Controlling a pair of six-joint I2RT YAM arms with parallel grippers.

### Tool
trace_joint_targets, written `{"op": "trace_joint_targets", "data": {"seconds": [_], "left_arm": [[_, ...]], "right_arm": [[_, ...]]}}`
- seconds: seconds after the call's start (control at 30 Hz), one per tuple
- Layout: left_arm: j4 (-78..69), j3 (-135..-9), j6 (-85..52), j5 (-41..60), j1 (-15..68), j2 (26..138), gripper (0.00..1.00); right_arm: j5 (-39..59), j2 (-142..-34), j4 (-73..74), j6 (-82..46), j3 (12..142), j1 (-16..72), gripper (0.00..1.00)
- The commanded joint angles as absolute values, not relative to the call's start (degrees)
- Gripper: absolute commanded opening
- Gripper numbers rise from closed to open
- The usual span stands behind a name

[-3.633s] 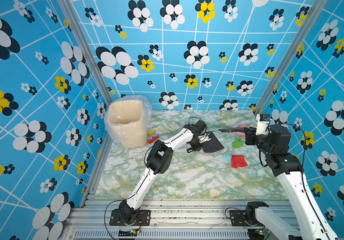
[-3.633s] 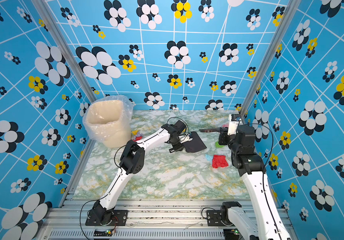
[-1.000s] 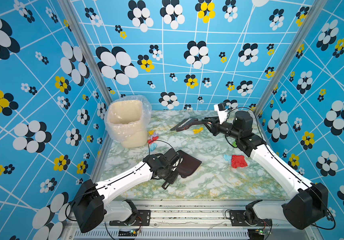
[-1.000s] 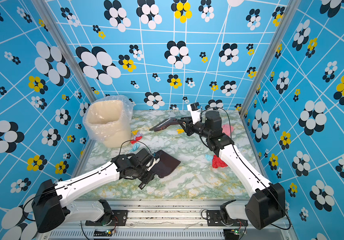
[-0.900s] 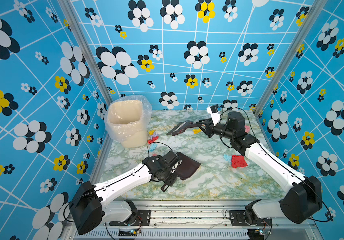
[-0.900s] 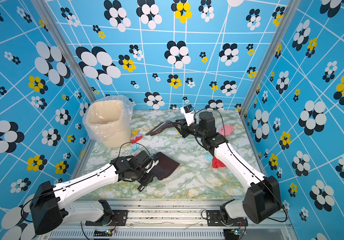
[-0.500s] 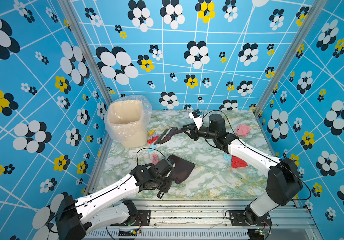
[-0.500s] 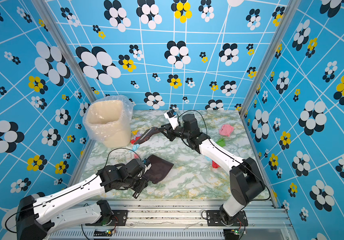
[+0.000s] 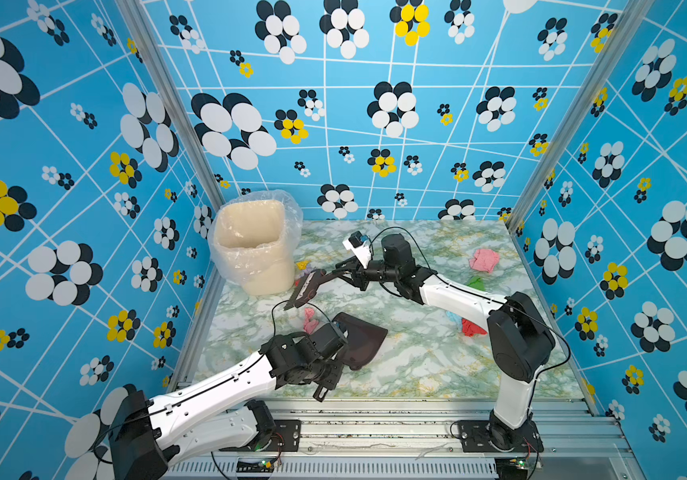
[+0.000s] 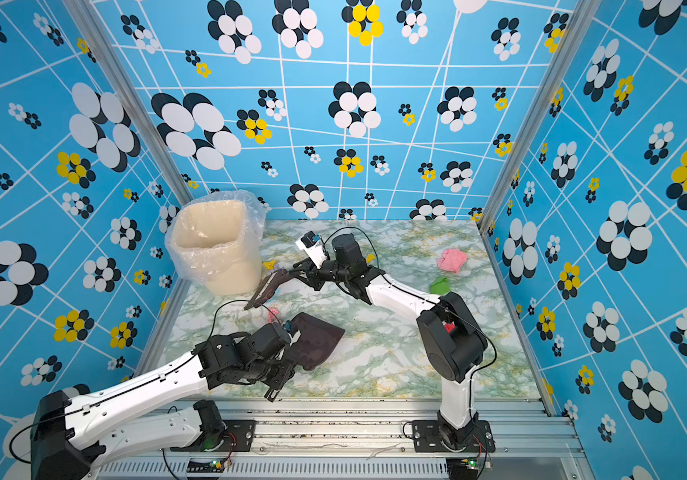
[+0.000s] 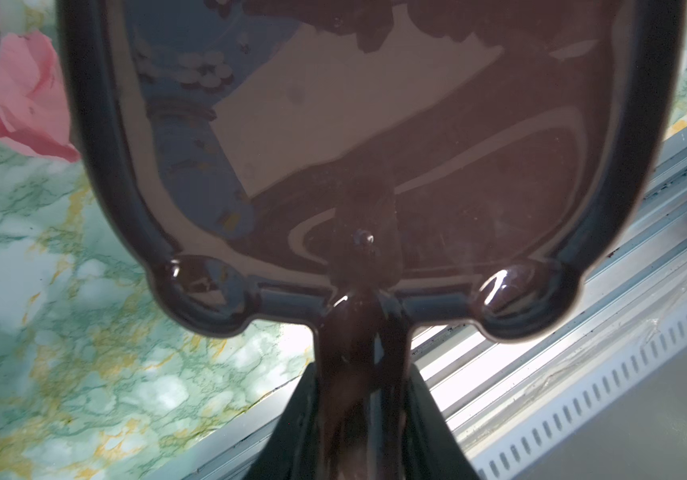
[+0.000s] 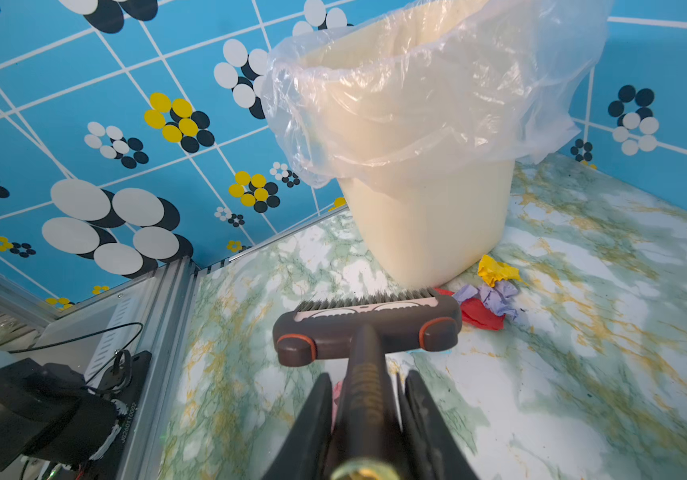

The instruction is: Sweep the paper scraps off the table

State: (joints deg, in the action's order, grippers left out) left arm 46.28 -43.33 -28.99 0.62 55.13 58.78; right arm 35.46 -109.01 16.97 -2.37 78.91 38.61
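Right gripper (image 12: 364, 384) was clamped narrow on the handle of the brush (image 12: 364, 332). Left gripper (image 11: 364, 386) was closed on the handle of the dustpan (image 11: 375, 124).

Nearest paper scraps sat just past the bristles, off one end of the brush head. These were a yellow scrap (image 12: 495, 270), a purple scrap (image 12: 493, 297) and a red scrap (image 12: 479, 318), bunched together at the foot of the bin (image 12: 429, 216). The brush head's long axis ran crosswise to the handle, roughly along the bin's near wall. Whether the bristles touched the table (image 9: 416, 365) could not be told.

A pink scrap (image 9: 310, 322) lay between brush head and dustpan, just beside the pan's side rim and nearer the left gripper. A far pink scrap (image 9: 484, 259) and a green scrap (image 9: 476, 282) lay well behind the right gripper, beside its arm.

Judgement: the right gripper was the nearer to the bin cluster. The bin stood directly ahead and the aluminium frame (image 12: 167, 299) was close off the other end, so there was little room forward. Open table lay back toward the dustpan, so a stroke would likely have to draw the scraps that way.
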Motion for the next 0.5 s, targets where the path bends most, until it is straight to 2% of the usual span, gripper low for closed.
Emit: {"op": "trace_joint_targets", "data": {"seconds": [0.0,0.23,0.47], "left_arm": [[45.8,-42.2,-29.6,-0.7,55.6,58.7,0.0],[45.3,-41.6,-29.9,-0.8,55.8,57.8,0.0],[45.1,-41.7,-29.3,0.3,56.2,58.3,0.0]], "right_arm": [[38.4,-110.0,18.7,-0.6,81.4,38.7,0.0],[38.8,-111.3,13.1,4.1,81.5,38.8,0.0],[36.3,-110.9,-0.3,13.7,84.0,38.6,0.0]]}}
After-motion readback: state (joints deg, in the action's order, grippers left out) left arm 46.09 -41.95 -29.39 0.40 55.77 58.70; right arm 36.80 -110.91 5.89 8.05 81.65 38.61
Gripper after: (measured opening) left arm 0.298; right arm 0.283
